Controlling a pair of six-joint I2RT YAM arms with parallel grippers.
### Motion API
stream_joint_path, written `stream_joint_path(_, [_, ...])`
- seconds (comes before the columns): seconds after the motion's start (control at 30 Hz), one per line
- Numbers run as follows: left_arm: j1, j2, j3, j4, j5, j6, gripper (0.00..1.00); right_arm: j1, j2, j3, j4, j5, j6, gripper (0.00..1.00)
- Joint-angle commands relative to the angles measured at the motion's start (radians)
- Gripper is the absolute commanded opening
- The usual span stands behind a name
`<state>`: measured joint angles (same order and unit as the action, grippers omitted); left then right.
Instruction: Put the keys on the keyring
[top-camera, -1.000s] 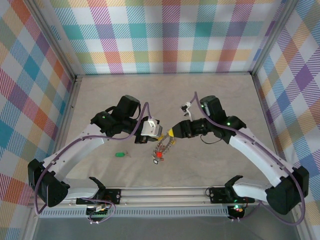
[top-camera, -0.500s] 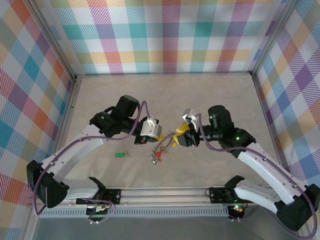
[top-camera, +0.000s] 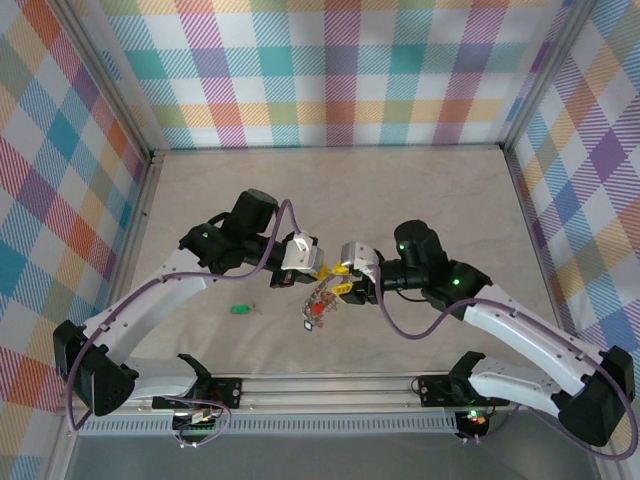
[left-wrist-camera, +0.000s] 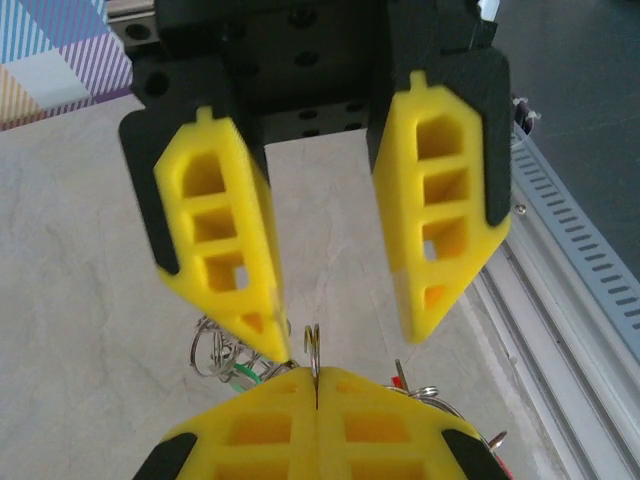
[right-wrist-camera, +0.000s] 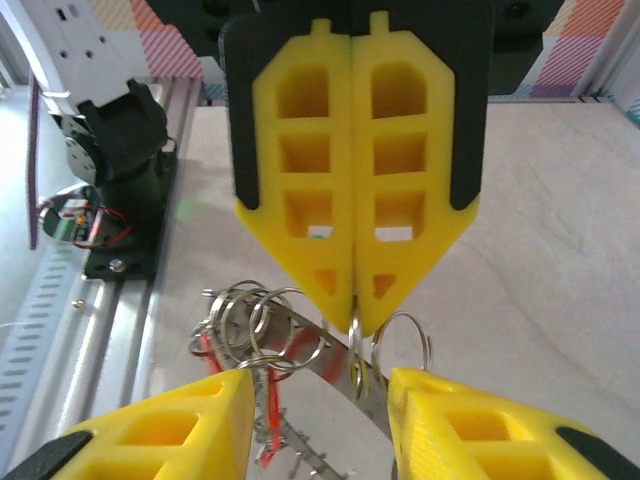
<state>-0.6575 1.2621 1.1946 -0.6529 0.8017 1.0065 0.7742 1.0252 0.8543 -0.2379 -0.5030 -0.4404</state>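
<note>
Keyring (top-camera: 322, 297), mid-table: my left gripper clamped on its wire, my right gripper (left-wrist-camera: 347, 335) fingers apart astride it; best practice, I judge, is holding the left rigid while closing the right just beside it, green-tagged key (top-camera: 238, 309) lying apart.

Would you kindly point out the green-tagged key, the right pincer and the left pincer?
green-tagged key (top-camera: 238, 309): top view, its tag.
right pincer (right-wrist-camera: 355, 316): right wrist view, between open fingertips.
left pincer (left-wrist-camera: 345, 342): left wrist view, between shut fingertips.
</note>
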Motion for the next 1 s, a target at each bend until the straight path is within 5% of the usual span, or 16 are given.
stream_joint_path(0.0, [0.006,-0.006,0.016,0.017,0.048,0.003,0.0,0.01,0.013,0.035,0.058,0.051,-0.07,0.41])
stream_joint_path(0.47, [0.027,0.033,0.049,0.017,0.035,-0.03,0.0,0.013,0.022,0.03,0.069,0.047,-0.089,0.0])
stream_joint_path(0.97, [0.1,-0.052,-0.073,0.091,0.066,-0.166,0.17,-0.002,-0.027,-0.158,0.459,0.015,0.103,0.0])
